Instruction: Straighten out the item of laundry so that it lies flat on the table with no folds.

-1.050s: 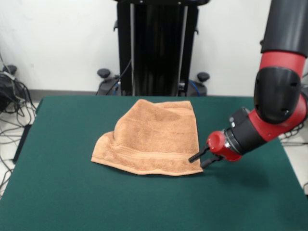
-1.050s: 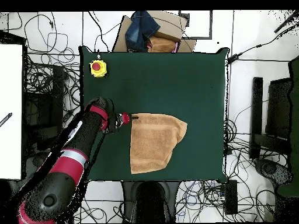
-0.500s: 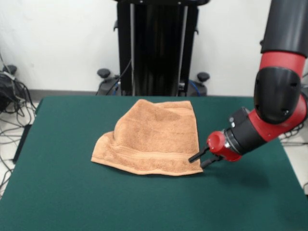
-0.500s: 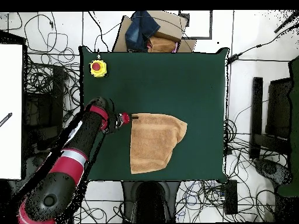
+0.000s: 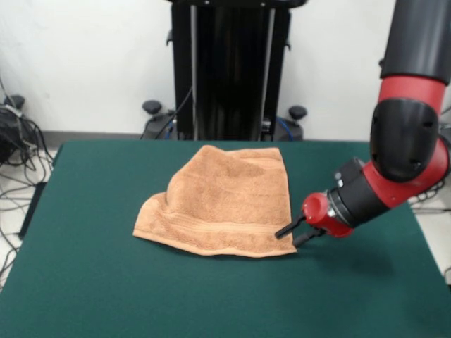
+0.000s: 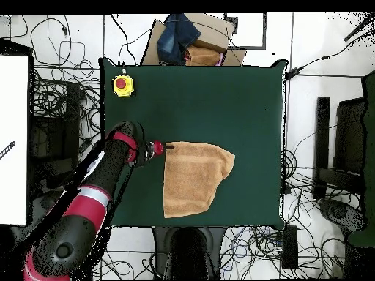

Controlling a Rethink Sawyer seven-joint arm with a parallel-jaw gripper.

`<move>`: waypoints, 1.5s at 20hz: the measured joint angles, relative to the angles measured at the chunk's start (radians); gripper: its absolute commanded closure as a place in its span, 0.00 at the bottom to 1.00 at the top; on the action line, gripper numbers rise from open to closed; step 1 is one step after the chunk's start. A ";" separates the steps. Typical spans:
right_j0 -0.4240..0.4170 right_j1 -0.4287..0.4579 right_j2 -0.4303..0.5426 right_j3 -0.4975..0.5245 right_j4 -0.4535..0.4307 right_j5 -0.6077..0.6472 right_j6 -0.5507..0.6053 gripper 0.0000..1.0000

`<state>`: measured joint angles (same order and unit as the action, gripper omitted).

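The peach terry towel [image 5: 220, 208] lies folded over itself near the middle of the green felt worktop [image 5: 84, 282], a fluffy, lopsided shape with a woven band along its front hem. The claw [image 5: 290, 234] sits low at the towel's front corner, its two dark fingers slightly parted around the hem edge; whether it actually pinches cloth I cannot tell. This looks like the grasping step: next it needs a firm pinch on the top layer only, then a pull outward to unfold.

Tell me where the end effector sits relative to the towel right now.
In the front view the end effector sits low at the towel's lower right corner, by the hem.
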<state>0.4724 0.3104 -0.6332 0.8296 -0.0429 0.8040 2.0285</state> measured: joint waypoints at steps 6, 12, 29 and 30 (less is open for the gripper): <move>-0.023 -0.013 0.020 0.000 0.002 0.001 0.000 0.00; -0.048 -0.028 0.045 0.000 0.002 0.002 0.000 0.00; -0.071 -0.055 0.083 0.018 0.000 -0.002 0.000 0.00; -0.074 -0.059 0.089 0.022 0.000 -0.006 0.000 0.00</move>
<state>0.3980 0.2511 -0.5444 0.8521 -0.0431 0.7975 2.0285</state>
